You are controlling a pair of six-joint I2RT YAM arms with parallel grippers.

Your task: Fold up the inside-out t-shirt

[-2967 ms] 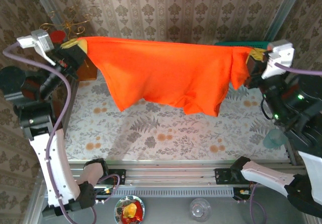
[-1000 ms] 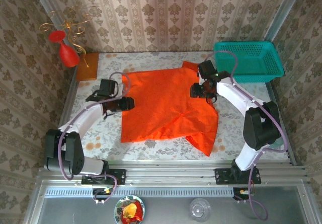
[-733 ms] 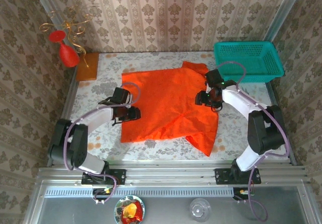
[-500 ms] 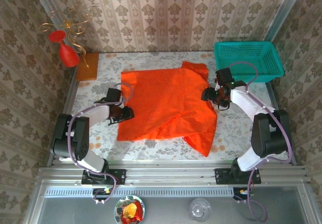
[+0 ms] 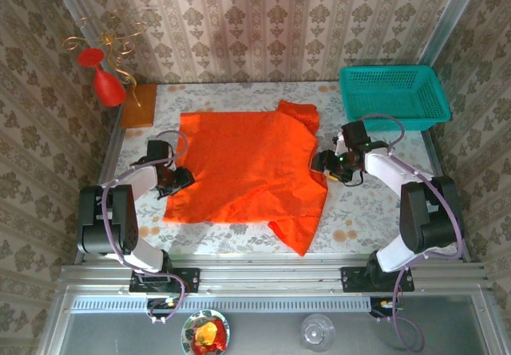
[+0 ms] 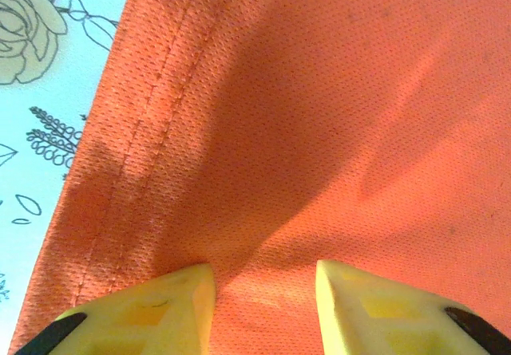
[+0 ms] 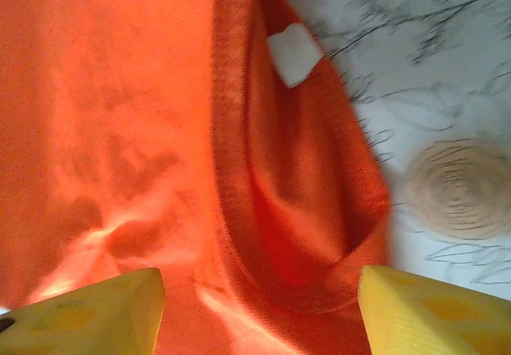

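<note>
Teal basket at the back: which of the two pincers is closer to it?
Right. The right pincer sits at the collar side of the orange t-shirt, just in front of the teal basket and its near-left corner. The left pincer is at the shirt's opposite edge, much farther away.

- Worktop [image 5: 239,92]: flat, with a pale floral-print cover.
- Inside-out t-shirt [image 5: 239,163]: spread flat on the worktop between the two sets of jaws. A stitched edge lies just ahead of the left jaws. The collar and white label [image 7: 294,53] lie ahead of the right jaws, within their gap.
- Teal basket [image 5: 399,122]: beyond the right jaws, apart from the shirt.
- Wooden block [image 5: 137,106]: beyond the left jaws, apart from the shirt.
</note>
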